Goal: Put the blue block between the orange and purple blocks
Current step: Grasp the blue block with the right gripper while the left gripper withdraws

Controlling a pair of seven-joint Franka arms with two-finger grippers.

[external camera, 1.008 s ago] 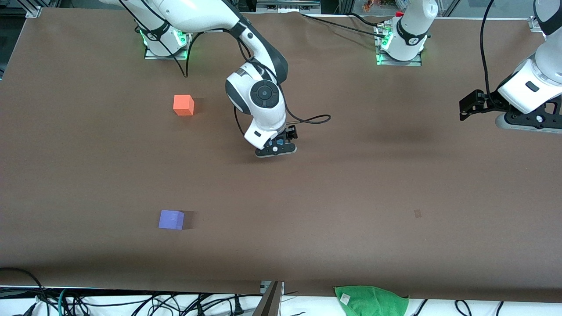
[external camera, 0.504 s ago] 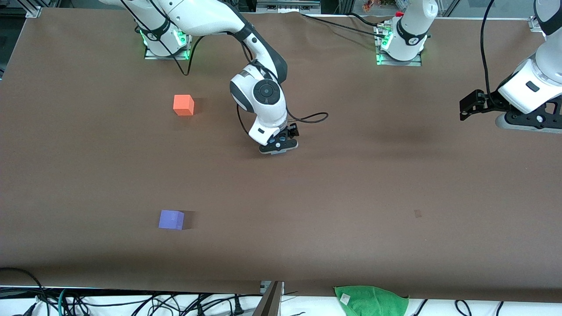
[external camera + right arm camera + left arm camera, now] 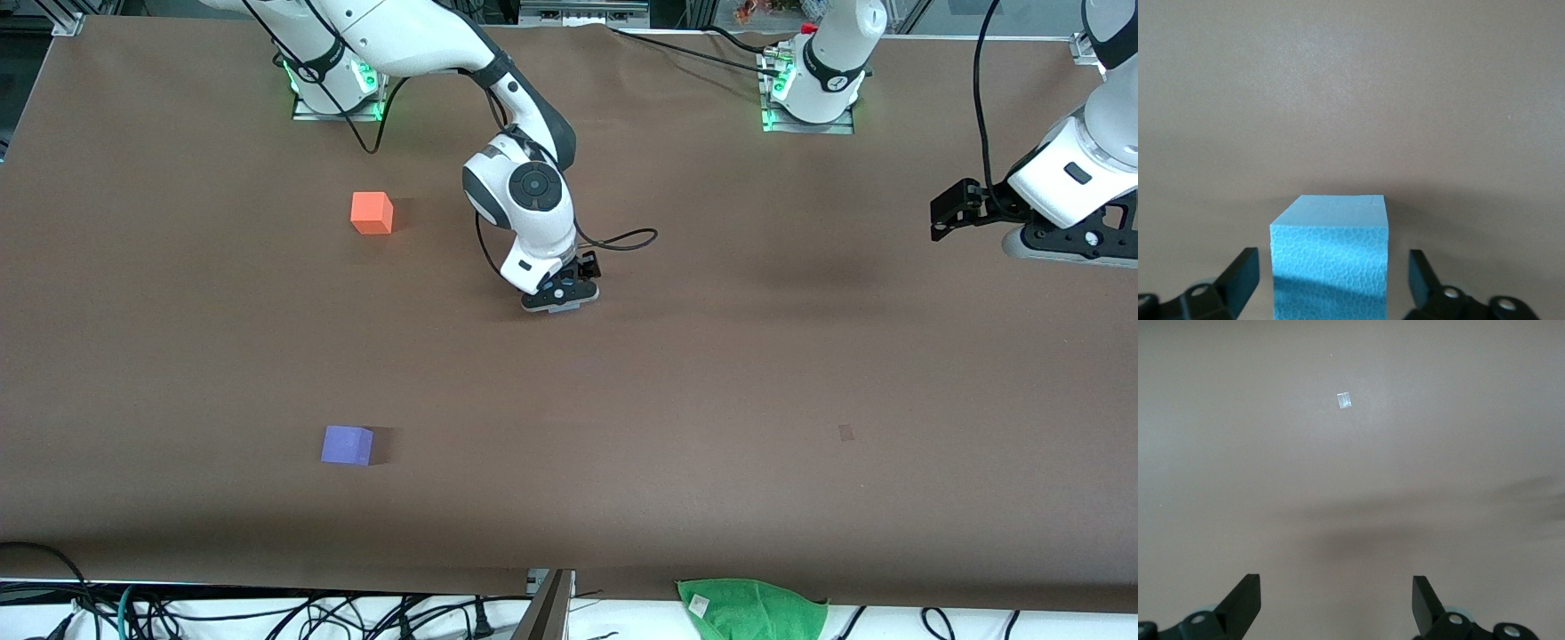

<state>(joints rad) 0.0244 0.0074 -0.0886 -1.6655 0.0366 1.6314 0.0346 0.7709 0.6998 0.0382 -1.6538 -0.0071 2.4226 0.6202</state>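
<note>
The blue block (image 3: pixel 1330 248) sits on the brown table between the open fingers (image 3: pixel 1239 273) of my right gripper (image 3: pixel 1331 283), with a gap on each side. In the front view my right gripper (image 3: pixel 560 298) is low over mid-table and hides the block almost wholly. The orange block (image 3: pixel 372 212) lies toward the right arm's end, nearer the bases. The purple block (image 3: pixel 347 444) lies nearer the front camera, roughly in line with it. My left gripper (image 3: pixel 1058 249) waits open over the left arm's end and shows empty in the left wrist view (image 3: pixel 1336 603).
A green cloth (image 3: pixel 751 609) lies at the table's front edge. A small tape mark (image 3: pixel 845 433) is on the table, also in the left wrist view (image 3: pixel 1344 401). A black cable (image 3: pixel 622 240) loops beside the right wrist.
My right gripper has come down lower over the blue block, and its wrist has shifted slightly. The left arm and the orange and purple blocks have not moved.
</note>
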